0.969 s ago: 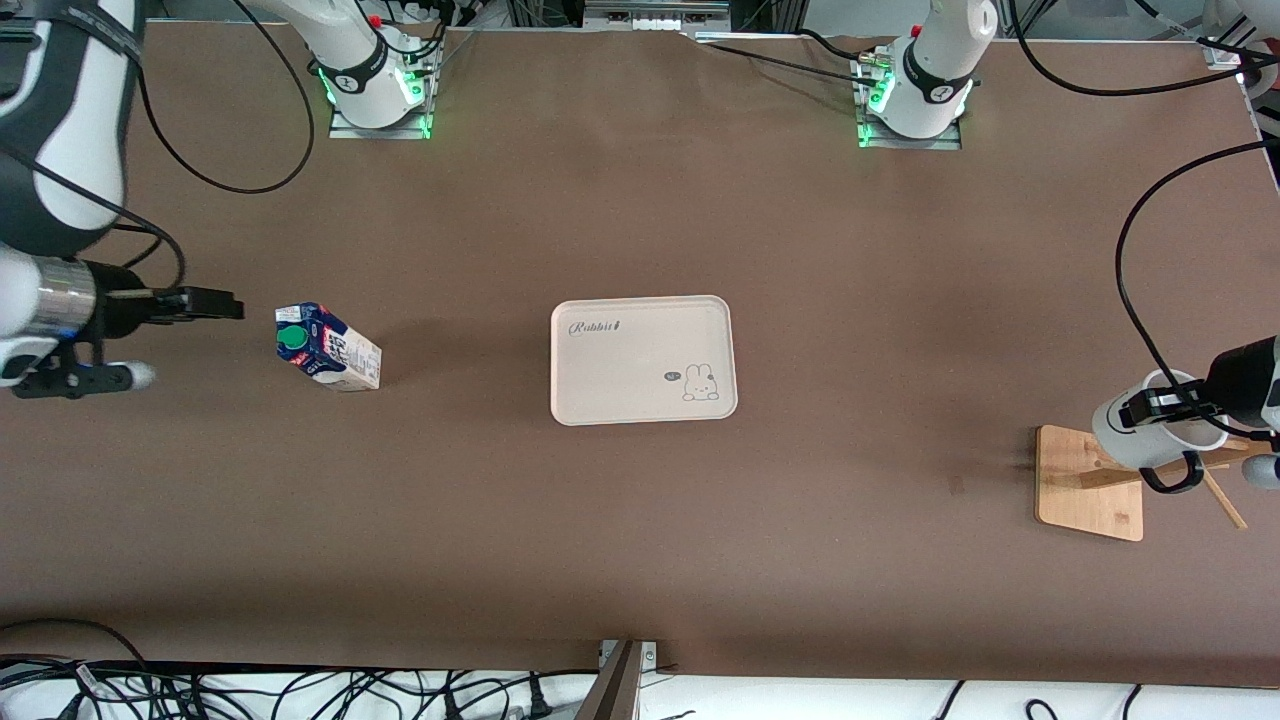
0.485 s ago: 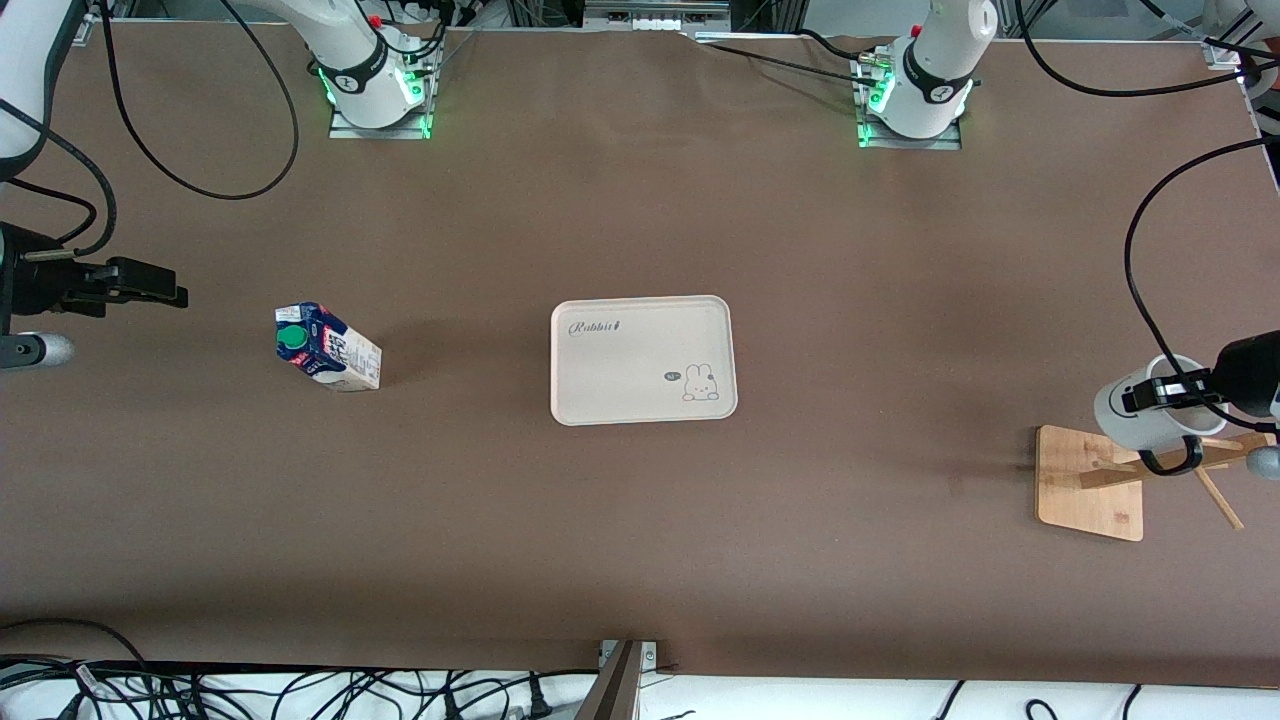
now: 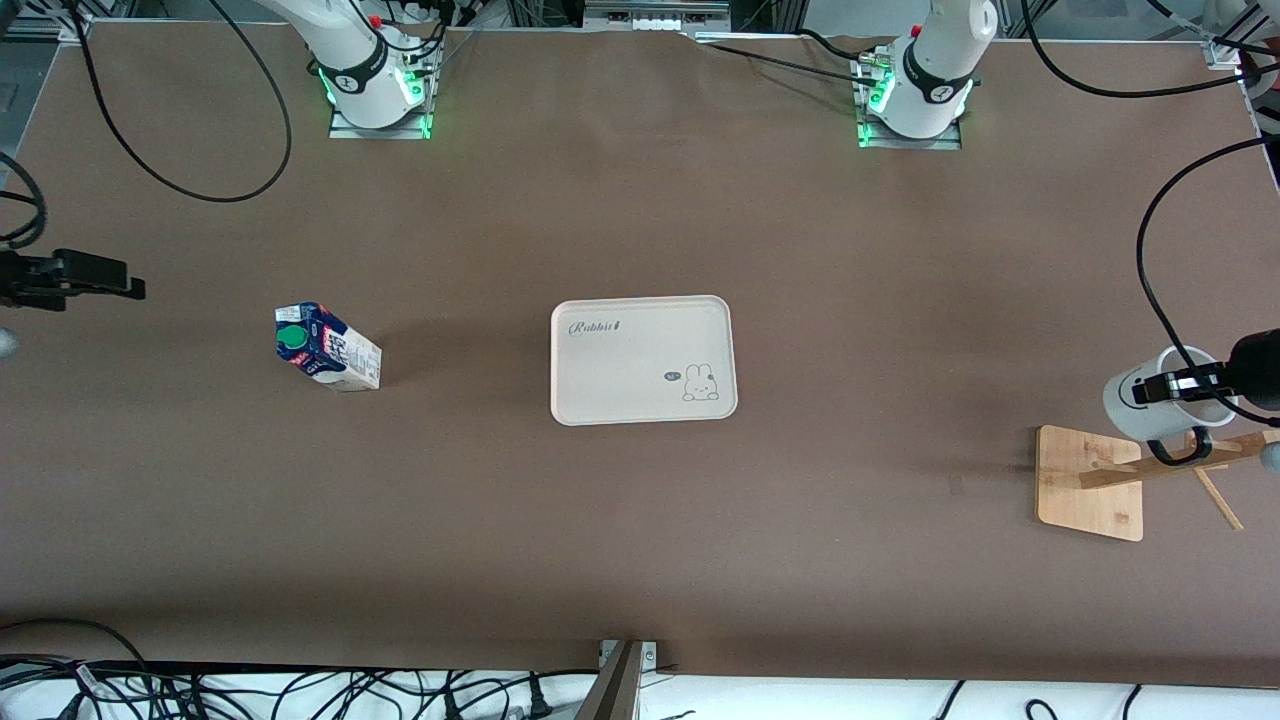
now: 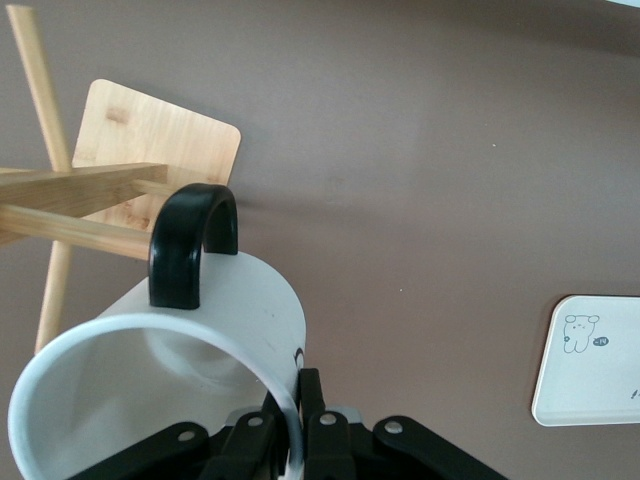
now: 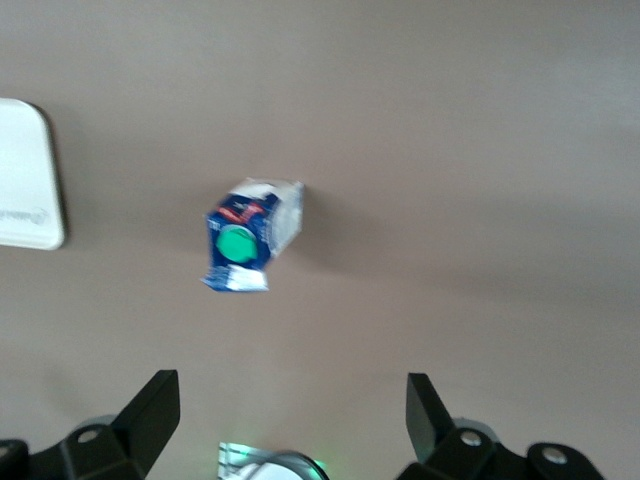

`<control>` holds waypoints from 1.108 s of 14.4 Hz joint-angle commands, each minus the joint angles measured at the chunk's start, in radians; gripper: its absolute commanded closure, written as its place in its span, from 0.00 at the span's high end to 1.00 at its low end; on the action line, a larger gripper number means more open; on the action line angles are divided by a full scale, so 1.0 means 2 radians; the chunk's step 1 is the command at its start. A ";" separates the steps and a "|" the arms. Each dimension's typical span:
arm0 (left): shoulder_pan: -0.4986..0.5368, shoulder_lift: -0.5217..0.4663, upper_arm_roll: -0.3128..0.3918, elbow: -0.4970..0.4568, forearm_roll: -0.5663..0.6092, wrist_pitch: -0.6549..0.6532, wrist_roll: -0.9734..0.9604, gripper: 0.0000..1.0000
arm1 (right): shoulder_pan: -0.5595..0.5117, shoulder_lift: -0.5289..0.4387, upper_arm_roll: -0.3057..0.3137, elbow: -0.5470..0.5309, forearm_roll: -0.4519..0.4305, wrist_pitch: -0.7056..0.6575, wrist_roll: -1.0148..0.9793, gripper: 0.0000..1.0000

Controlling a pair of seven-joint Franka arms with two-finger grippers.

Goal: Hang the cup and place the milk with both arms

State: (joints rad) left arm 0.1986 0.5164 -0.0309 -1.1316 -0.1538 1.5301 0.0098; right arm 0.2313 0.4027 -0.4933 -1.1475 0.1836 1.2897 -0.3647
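The white cup (image 3: pixel 1150 412) hangs tilted over the wooden rack (image 3: pixel 1090 483) at the left arm's end of the table. My left gripper (image 3: pixel 1172 388) is shut on its rim. In the left wrist view the fingers (image 4: pixel 318 400) pinch the cup's wall (image 4: pixel 230 320), and the black handle (image 4: pixel 190 245) rests against a wooden peg (image 4: pixel 90 232). I cannot tell whether the peg passes through the loop. The milk (image 3: pixel 328 348) stands on the table toward the right arm's end, its green cap (image 5: pixel 236 245) showing. My right gripper (image 3: pixel 120 285) hovers open and empty, apart from the milk (image 5: pixel 250 235).
A white tray (image 3: pixel 640 304) with a rabbit drawing lies in the middle of the table; its corner shows in the left wrist view (image 4: pixel 590 410) and the right wrist view (image 5: pixel 30 170). Cables trail along the table's edges.
My right gripper has drawn back from the milk toward the table's end, staying open. My left gripper has carried the cup a little outward over the rack, its handle sliding along the peg.
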 commanded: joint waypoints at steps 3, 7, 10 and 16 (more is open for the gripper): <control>0.013 0.004 -0.003 0.009 0.001 -0.010 0.014 0.00 | -0.121 -0.036 0.204 -0.008 -0.133 -0.007 0.004 1.00; 0.026 0.004 -0.002 -0.003 0.002 -0.012 0.014 0.00 | -0.113 -0.055 0.208 -0.049 -0.145 0.042 0.004 1.00; 0.023 0.002 -0.004 -0.009 0.006 -0.012 0.008 1.00 | -0.123 -0.097 0.211 -0.098 -0.145 0.100 0.004 1.00; 0.005 -0.011 -0.012 -0.007 0.009 -0.039 0.007 1.00 | -0.131 -0.109 0.210 -0.089 -0.114 0.062 0.007 1.00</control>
State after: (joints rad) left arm 0.2340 0.5207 -0.0497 -1.1450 -0.1531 1.4986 0.0214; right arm -0.0145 0.2157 -0.0910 -1.2990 -0.0640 1.4354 -0.3597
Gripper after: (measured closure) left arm 0.225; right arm 0.000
